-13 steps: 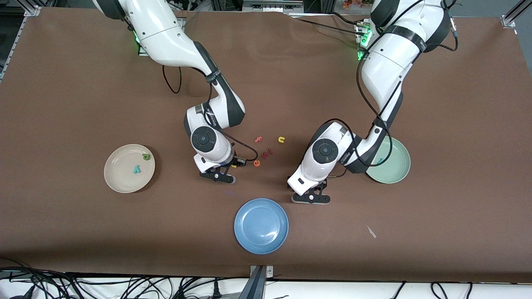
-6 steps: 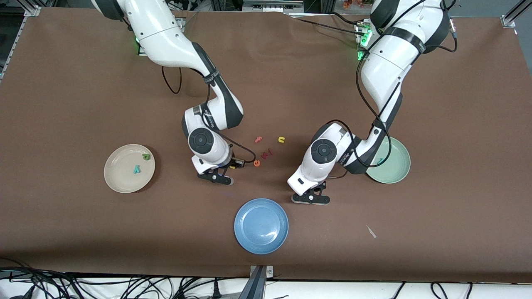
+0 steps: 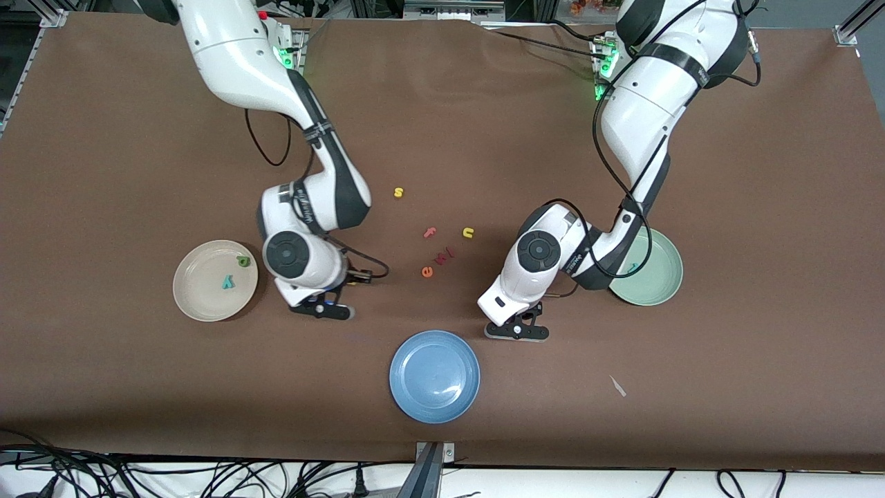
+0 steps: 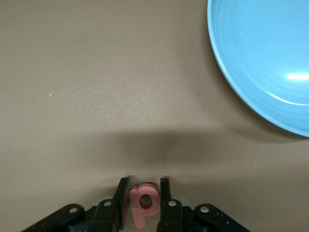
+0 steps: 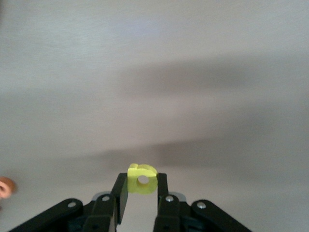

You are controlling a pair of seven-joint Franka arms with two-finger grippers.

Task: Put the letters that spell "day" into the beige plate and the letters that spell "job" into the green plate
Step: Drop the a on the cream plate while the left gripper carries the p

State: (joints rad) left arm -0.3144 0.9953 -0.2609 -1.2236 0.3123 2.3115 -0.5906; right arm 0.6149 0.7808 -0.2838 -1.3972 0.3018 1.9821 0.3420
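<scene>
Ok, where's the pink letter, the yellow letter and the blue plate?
pink letter (image 4: 143, 205), left wrist view, on its bowl.
yellow letter (image 5: 142, 180), right wrist view, beside its hole.
blue plate (image 3: 434, 375), front view, its bare middle.

A blue plate (image 3: 434, 375) sits on the brown counter (image 3: 760, 277) (nearest the front camera); yellow "s" (image 3: 398, 192), yellow "u" (image 3: 468, 232) and orange "e" (image 3: 427, 272) lie farther back.

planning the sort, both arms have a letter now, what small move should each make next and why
Probably carry and release. The right pincer is shut on the yellow "a" above bare table, so it should move over the beige plate. The left pincer grips the pink b-shaped letter, so lift it toward the green plate.
</scene>
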